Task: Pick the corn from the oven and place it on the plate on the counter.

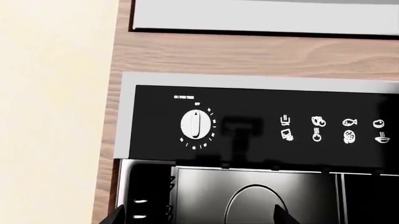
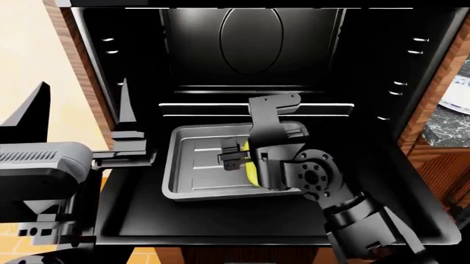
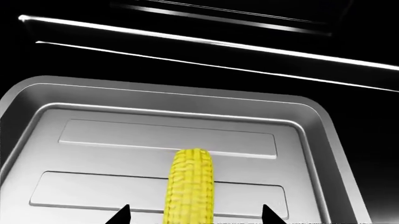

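Observation:
The corn (image 3: 190,182) is a bright yellow cob lying lengthwise in the grey baking tray (image 3: 93,135) on the floor of the black oven (image 2: 250,38). My right gripper (image 3: 194,215) is open and reaches into the cavity. Its two dark fingertips stand on either side of the cob with a gap on each side. From the head camera the corn (image 2: 252,168) shows only partly under the right gripper (image 2: 245,155). My left gripper (image 2: 79,104) is open and empty, raised outside the oven's left side. The plate (image 2: 459,93) peeks in at the far right on the counter (image 2: 448,129).
The left gripper (image 1: 199,215) faces the oven's control panel (image 1: 249,149) with its white knob (image 1: 196,124) and the wood surround (image 1: 249,56). Wire rack rails (image 2: 257,104) cross the cavity behind the tray (image 2: 198,159). The open oven door (image 2: 220,220) lies below.

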Controlling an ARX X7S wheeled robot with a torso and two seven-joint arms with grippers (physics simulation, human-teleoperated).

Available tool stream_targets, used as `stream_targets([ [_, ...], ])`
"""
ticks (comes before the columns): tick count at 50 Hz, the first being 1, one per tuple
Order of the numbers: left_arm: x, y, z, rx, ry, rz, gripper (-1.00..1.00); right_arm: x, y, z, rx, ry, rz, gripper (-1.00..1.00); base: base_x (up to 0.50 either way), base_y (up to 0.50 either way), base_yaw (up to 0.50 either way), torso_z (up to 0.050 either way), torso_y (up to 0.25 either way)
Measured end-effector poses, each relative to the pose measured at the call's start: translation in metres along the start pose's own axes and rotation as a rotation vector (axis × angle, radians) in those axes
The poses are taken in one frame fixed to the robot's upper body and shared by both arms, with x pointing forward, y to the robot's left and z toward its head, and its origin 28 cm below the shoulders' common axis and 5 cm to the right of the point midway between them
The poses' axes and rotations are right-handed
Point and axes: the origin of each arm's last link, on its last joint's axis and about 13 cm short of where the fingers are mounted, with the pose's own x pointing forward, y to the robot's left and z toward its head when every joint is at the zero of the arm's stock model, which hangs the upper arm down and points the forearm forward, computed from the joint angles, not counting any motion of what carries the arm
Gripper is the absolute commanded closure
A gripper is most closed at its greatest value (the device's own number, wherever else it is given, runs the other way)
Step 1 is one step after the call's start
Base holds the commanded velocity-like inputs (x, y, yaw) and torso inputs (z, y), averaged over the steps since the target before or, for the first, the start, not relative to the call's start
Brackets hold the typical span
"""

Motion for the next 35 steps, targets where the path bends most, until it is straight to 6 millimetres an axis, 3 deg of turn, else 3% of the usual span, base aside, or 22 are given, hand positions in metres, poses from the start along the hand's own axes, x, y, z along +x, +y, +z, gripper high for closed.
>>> stream_targets([
  [35,0.000,-0.001,-0.003,-0.004,0.006,-0.003,-1.00,0.019,0.005,-0.010,-0.027,0.026,-0.018,-1.00,0.00,0.00,0.00,0.000,0.000],
])
